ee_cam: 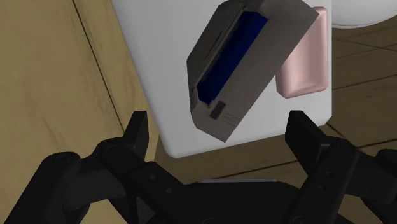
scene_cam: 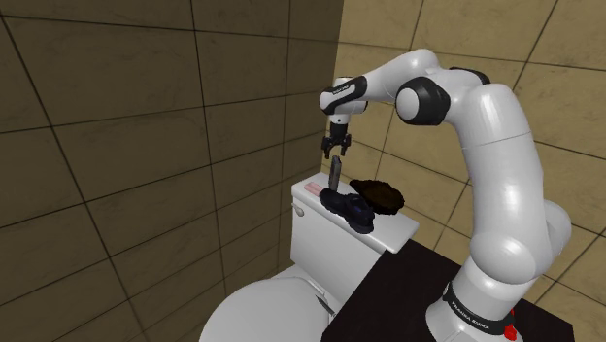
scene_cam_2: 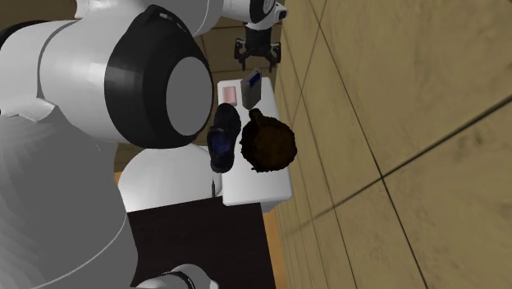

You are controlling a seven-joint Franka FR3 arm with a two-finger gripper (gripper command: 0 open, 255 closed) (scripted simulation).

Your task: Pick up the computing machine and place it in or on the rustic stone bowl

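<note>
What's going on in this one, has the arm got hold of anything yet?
Not yet. The white arm's gripper hangs open above the grey and blue device, which sits on the toilet tank lid, untouched by the fingers. The dark brown bowl sits further along the lid beside a dark blue shoe, and a pink block lies by the device.

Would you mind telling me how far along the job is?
Nothing is finished: the grey computing machine stands on the white tank lid, outside the dark bowl. The open gripper hovers over it, not touching. Grasping, lifting and placing remain.
</note>
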